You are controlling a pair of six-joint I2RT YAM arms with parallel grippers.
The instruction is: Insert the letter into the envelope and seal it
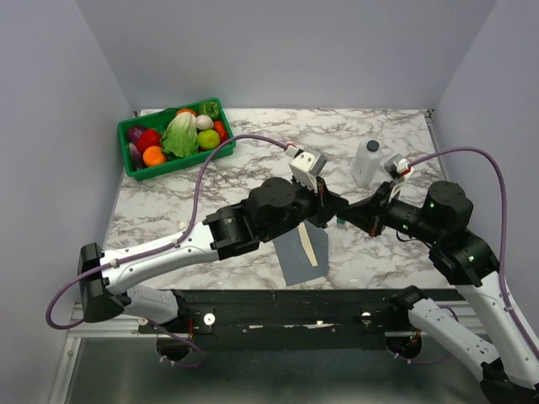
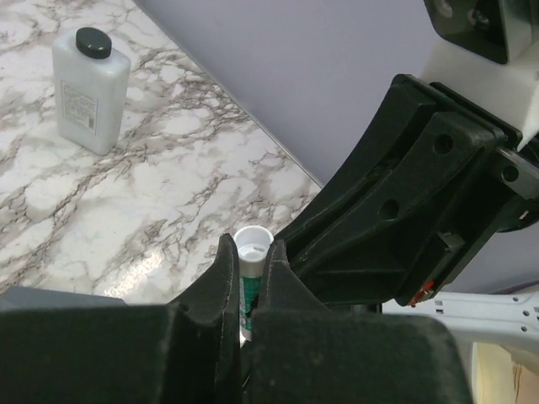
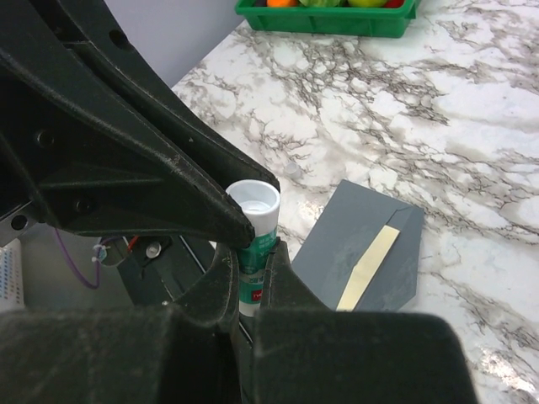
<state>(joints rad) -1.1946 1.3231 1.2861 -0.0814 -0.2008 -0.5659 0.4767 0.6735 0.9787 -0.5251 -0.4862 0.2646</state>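
Observation:
The slate-grey envelope [image 1: 296, 257] lies flat near the table's front edge, below both grippers. The cream-tan letter [image 1: 317, 248] shows only as a narrow strip along the envelope's flap edge; the rest is hidden inside. Both also show in the right wrist view: the envelope [image 3: 354, 244] and the letter strip [image 3: 369, 268]. My left gripper [image 1: 330, 215] and right gripper [image 1: 349, 219] meet above the table, both shut on a green-and-white glue stick [image 1: 339, 223]. The stick sits between the left jaws [image 2: 252, 252] and the right jaws [image 3: 253, 263].
A white bottle with a black cap [image 1: 368, 162] stands at the back right, also in the left wrist view [image 2: 90, 88]. A green basket [image 1: 135, 168] of vegetables sits at the back left. The table's front edge is just below the envelope.

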